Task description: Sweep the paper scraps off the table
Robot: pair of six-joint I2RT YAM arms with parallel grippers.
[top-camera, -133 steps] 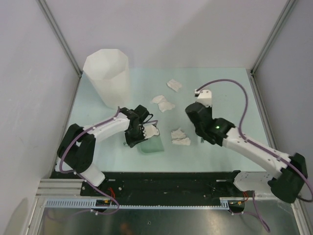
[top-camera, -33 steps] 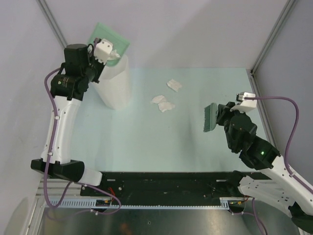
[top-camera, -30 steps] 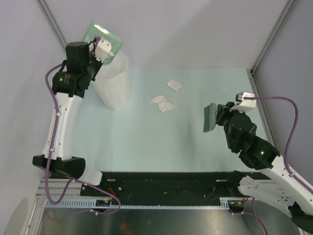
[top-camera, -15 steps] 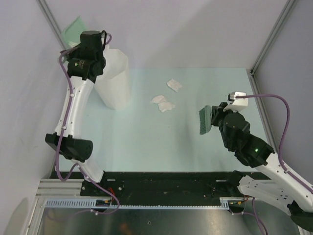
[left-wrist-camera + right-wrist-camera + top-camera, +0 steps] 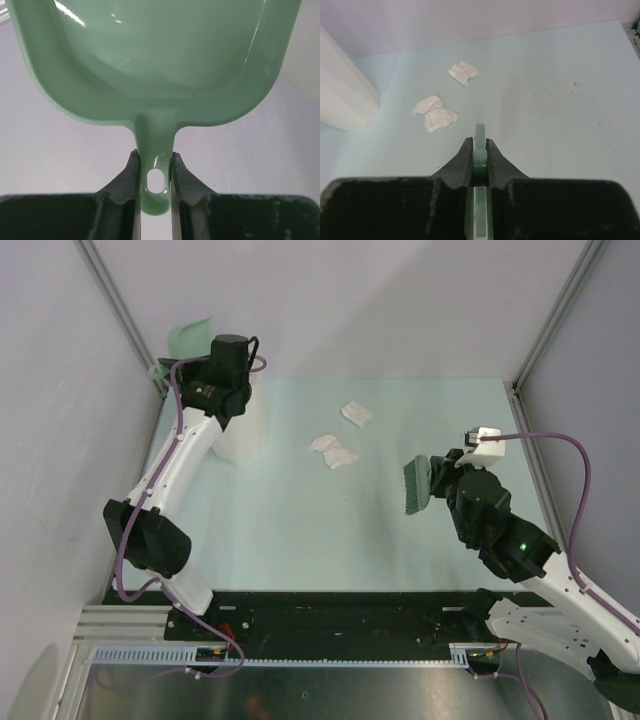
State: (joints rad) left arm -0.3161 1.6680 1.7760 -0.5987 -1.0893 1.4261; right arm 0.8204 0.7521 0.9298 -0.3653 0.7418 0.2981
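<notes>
Three white paper scraps point(image 5: 357, 414) point(image 5: 323, 443) point(image 5: 341, 457) lie on the mint-green table point(image 5: 300, 530), right of the bin. The right wrist view shows them too point(image 5: 464, 72) point(image 5: 427, 105) point(image 5: 440, 119). My left gripper point(image 5: 155, 162) is shut on the handle of an empty green dustpan point(image 5: 150, 60). It holds the dustpan point(image 5: 187, 340) high at the rear left, above the bin. My right gripper point(image 5: 479, 150) is shut on a green brush point(image 5: 417, 485), raised over the table right of the scraps.
A tall white faceted bin point(image 5: 240, 435) stands at the rear left, partly hidden by my left arm; its side shows in the right wrist view point(image 5: 342, 95). Grey walls and metal frame rails point(image 5: 120, 310) close in the table.
The left arm has swung the dustpan off the bin's mouth toward the rear-left wall, and its wrist now sits over the bin. The right arm with the brush has edged slightly left.
</notes>
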